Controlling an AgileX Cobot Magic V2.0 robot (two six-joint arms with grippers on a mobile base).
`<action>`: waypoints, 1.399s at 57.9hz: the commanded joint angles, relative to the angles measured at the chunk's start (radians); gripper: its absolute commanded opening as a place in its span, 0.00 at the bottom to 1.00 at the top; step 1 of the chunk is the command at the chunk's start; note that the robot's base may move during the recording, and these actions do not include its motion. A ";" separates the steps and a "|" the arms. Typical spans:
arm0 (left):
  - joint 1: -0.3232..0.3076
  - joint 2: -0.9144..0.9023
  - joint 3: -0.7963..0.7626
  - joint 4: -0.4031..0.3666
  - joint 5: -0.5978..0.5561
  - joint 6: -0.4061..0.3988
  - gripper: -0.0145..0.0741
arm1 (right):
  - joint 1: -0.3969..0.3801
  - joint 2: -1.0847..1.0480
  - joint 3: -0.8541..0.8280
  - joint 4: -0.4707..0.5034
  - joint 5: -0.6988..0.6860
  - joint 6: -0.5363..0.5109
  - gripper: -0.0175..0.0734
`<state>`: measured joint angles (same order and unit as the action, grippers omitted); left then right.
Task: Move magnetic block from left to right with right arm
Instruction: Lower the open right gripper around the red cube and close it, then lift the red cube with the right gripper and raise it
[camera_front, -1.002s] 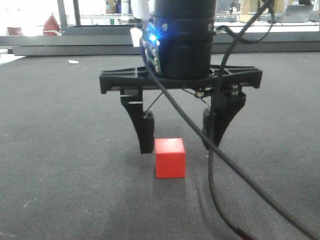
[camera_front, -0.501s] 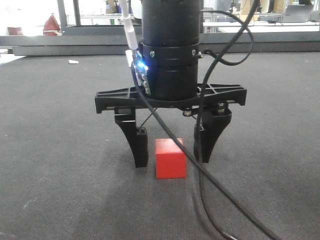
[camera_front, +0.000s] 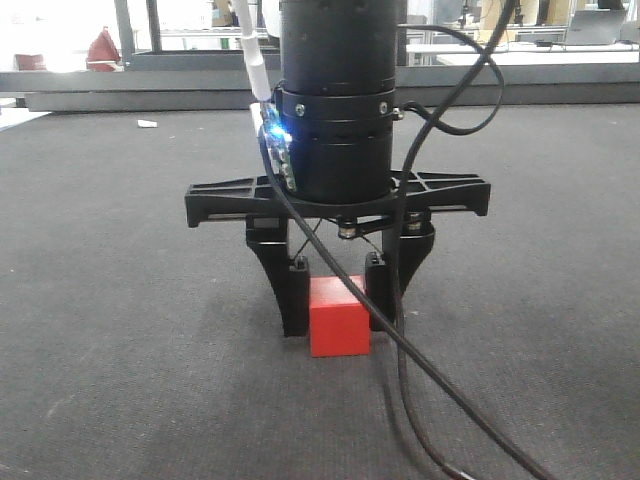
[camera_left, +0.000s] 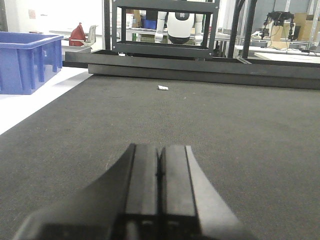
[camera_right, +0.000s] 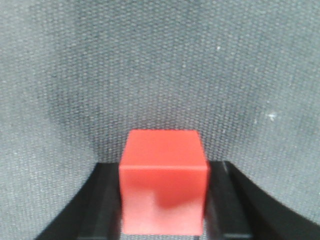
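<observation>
Black cable (camera_front: 460, 405) crosses the magnetic block (camera_front: 338, 332) (right tool (camera_front: 337, 324) gripping).

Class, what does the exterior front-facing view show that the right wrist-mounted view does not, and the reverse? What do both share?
Only the front view shows the right arm, its crossbar, blue light and cables. Only the wrist view looks down onto the top of the magnetic block. Both show that block on the dark mat, gripped between the fingers of the right gripper.
</observation>
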<state>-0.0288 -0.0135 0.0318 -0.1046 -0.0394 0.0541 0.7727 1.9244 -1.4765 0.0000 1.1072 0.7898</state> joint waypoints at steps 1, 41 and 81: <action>-0.005 -0.011 0.008 -0.005 -0.086 -0.002 0.02 | 0.000 -0.058 -0.032 -0.011 0.001 0.002 0.47; -0.005 -0.011 0.008 -0.005 -0.086 -0.002 0.02 | -0.186 -0.550 0.346 -0.060 -0.218 -0.433 0.47; -0.005 -0.011 0.008 -0.005 -0.086 -0.002 0.02 | -0.701 -1.075 0.819 0.024 -0.905 -0.733 0.47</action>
<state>-0.0288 -0.0135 0.0318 -0.1046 -0.0394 0.0541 0.0845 0.9125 -0.6826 0.0216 0.3949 0.0686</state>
